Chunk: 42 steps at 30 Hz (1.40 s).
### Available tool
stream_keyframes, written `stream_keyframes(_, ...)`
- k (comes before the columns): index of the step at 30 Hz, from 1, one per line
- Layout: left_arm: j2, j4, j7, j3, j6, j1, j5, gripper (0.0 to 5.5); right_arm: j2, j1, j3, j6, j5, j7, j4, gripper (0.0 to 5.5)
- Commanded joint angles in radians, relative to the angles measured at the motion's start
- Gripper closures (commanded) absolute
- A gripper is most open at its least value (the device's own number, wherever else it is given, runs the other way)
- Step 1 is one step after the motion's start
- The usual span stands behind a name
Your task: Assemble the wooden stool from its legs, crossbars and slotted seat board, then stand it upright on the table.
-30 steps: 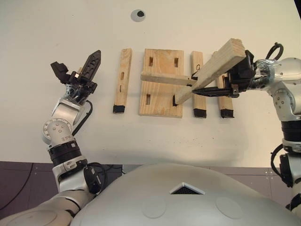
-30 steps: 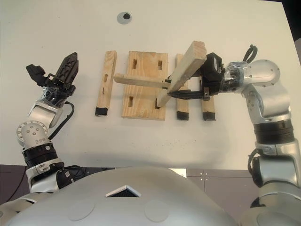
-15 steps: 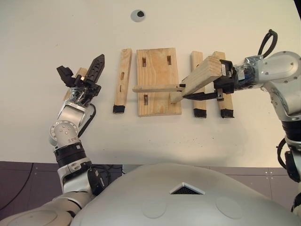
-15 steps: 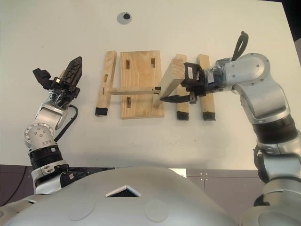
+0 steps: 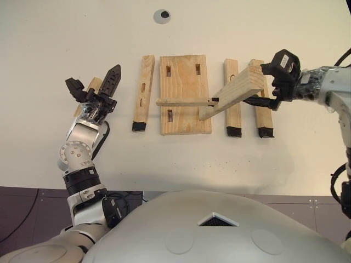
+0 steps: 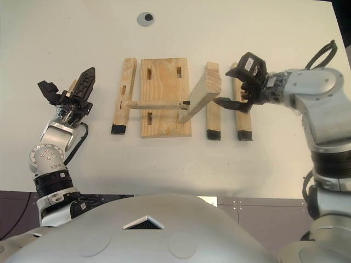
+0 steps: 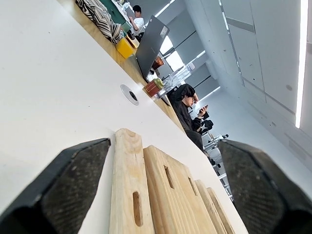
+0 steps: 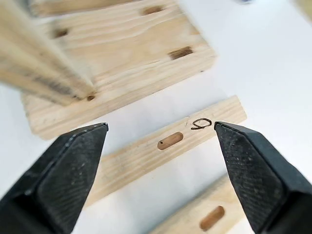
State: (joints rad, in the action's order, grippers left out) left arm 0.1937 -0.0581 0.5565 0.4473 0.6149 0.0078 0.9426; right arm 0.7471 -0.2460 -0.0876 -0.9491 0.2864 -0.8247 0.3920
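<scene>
- Your right jaws are released, just beside the upper end of the slanted leg.
- That leg, crossbar attached, stands up from the near right slot of the seat board, centre frame.
- Left jaws spread wide, frame left.

A white table carries the slotted seat board, lying flat at centre frame. A single leg with a black foot lies just left of it, and two more legs lie side by side to its right. A tilted leg slants up from the board's near right slot, and a thin crossbar plugged into it reaches left over the board. The right end effector sits just right of this leg with its fingers spread. At left frame, the left end effector is raised and gapes wide. A small dark disc sits near the top edge.
</scene>
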Motion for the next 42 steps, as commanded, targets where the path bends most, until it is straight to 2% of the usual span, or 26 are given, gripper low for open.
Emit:
stream_keyframes(1, -0.004, 0.0, -0.027, -0.011, -0.006, -0.002, -0.02, 1.45, -0.164, 0.017, 0.032, -0.254, 0.028, 0.186, 0.068, 1.48)
stream_keyframes(3, -0.005, -0.003, -0.035, -0.016, -0.003, -0.009, -0.021, 1.45, -0.24, 0.037, 0.018, -0.31, 0.0, 0.29, 0.08, 1.48)
stream_keyframes(6, -0.003, -0.01, -0.039, -0.018, -0.001, -0.017, -0.02, 1.45, -0.288, 0.078, -0.016, -0.305, -0.054, 0.406, 0.067, 1.48)
stream_keyframes(12, -0.009, -0.002, -0.056, -0.029, 0.007, -0.034, -0.022, 1.45, -0.271, 0.132, -0.123, -0.225, -0.11, 0.468, 0.015, 1.48)
stream_keyframes(20, -0.001, -0.011, -0.06, -0.035, 0.008, -0.054, -0.029, 1.45, -0.29, 0.132, -0.134, -0.176, -0.132, 0.523, -0.053, 2.92)
stream_keyframes(24, -0.007, 0.019, -0.067, -0.051, 0.008, -0.063, -0.031, 1.45, -0.379, 0.109, -0.039, -0.18, -0.104, 0.578, -0.064, 3.45)
stream_keyframes(29, 0.011, 0.129, -0.096, -0.054, 0.021, -0.123, 0.008, 1.45, -0.629, -0.034, 0.289, -0.202, 0.112, 0.591, -0.063, 3.45)
stream_keyframes(31, 0.031, 0.175, -0.098, -0.067, 0.045, -0.173, 0.026, 1.45, -0.632, -0.103, 0.356, -0.144, 0.181, 0.543, -0.087, 3.45)
stream_keyframes(33, 0.064, 0.206, -0.072, -0.096, 0.075, -0.231, 0.042, 1.45, -0.562, -0.162, 0.354, -0.019, 0.213, 0.412, -0.146, 3.45)
stream_keyframes(38, 0.165, 0.146, 0.15, -0.208, 0.112, -0.435, 0.036, 1.45, -0.395, -0.356, 0.31, 0.312, 0.258, -0.07, -0.434, 3.45)
stream_keyframes(42, 0.179, 0.06, 0.227, -0.258, 0.154, -0.587, 0.044, 1.45, -0.333, -0.465, 0.216, 0.34, 0.283, -0.316, -0.542, 3.45)
